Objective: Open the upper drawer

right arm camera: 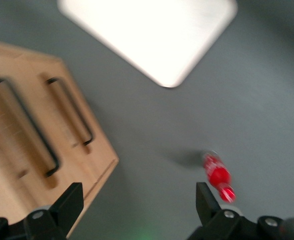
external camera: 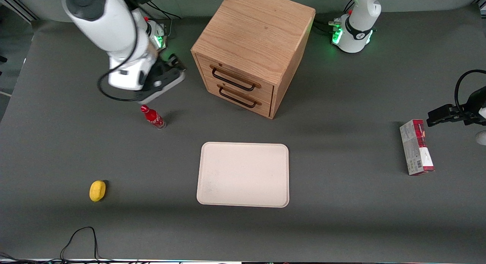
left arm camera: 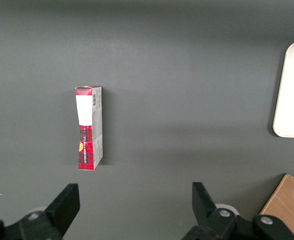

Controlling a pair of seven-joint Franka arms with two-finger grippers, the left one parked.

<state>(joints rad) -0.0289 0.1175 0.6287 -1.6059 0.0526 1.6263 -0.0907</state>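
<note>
The oak cabinet [external camera: 252,32] stands at the back middle of the table, its front turned toward the working arm's end. The upper drawer [external camera: 243,73] is shut flush, its long black handle [external camera: 232,79] just above the bottom drawer's matching handle [external camera: 237,98]. My gripper [external camera: 175,63] hovers above the table beside the cabinet, toward the working arm's end, apart from the handles. In the right wrist view the gripper [right arm camera: 137,200] is open with nothing between its fingers, and the upper drawer's handle [right arm camera: 29,131] shows ahead on the wooden front.
A small red bottle [external camera: 153,118] [right arm camera: 218,176] stands just nearer the front camera than my gripper. A beige tray [external camera: 243,175] lies in front of the cabinet. There is a yellow object [external camera: 97,190] near the table's front edge and a red-and-grey box [external camera: 415,147] toward the parked arm's end.
</note>
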